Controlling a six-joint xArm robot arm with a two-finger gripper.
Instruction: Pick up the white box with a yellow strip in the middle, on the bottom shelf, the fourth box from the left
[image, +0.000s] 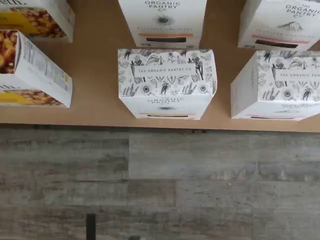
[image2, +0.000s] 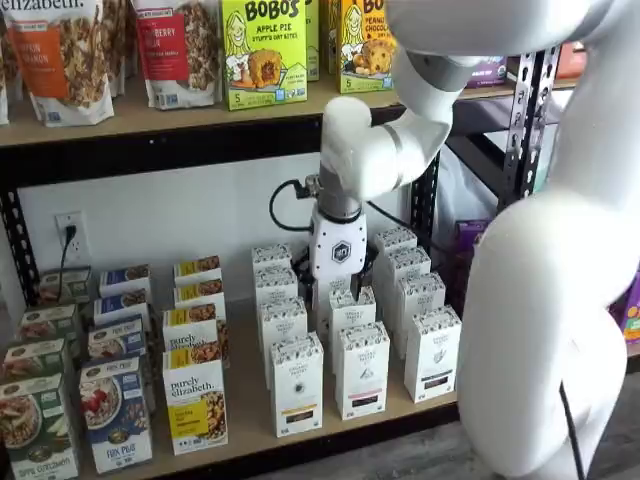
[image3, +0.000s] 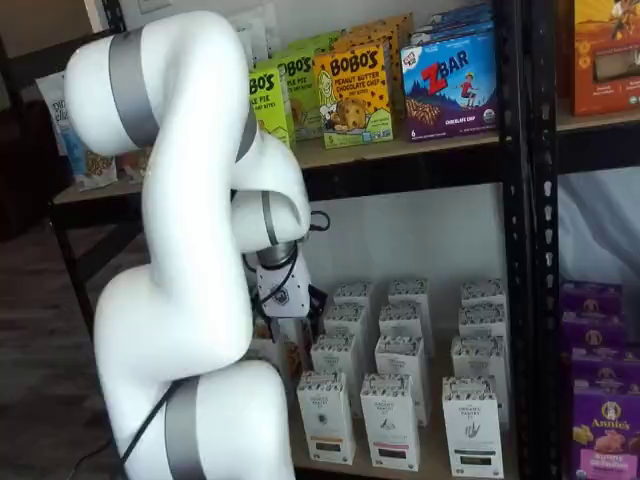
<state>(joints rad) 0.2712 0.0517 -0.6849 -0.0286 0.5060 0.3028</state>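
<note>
The hand (image2: 338, 292) hangs spread in front of the white box (image: 167, 82), which stands front-row on the bottom shelf (image: 95, 107), easing a top-down grasp.

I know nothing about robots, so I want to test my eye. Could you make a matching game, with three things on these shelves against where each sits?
Things:
1. white box
2. Bobo's apple pie box
3. purple Annie's box

Places:
A. on the upper shelf
B. at the front edge of the bottom shelf
C. beyond the black upright, off to the side

Pairs: 1-B, 2-A, 3-C
</note>
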